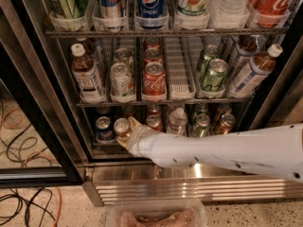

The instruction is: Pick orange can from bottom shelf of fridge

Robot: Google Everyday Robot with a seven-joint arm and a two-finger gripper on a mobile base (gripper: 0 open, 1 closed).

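Orange can [121,126], camera view: held in the gripper, just off the bottom shelf [102,143] of the fridge [199,187], just right of the blue can [103,128], silver top showing. Gripper [126,133] is at the orange can, also right of the blue can. The arm slants in low from the right, likely to clear the rack above. Jaws: cannot tell whether open or closed. With the blue can so near, there looks to be little room on that side.
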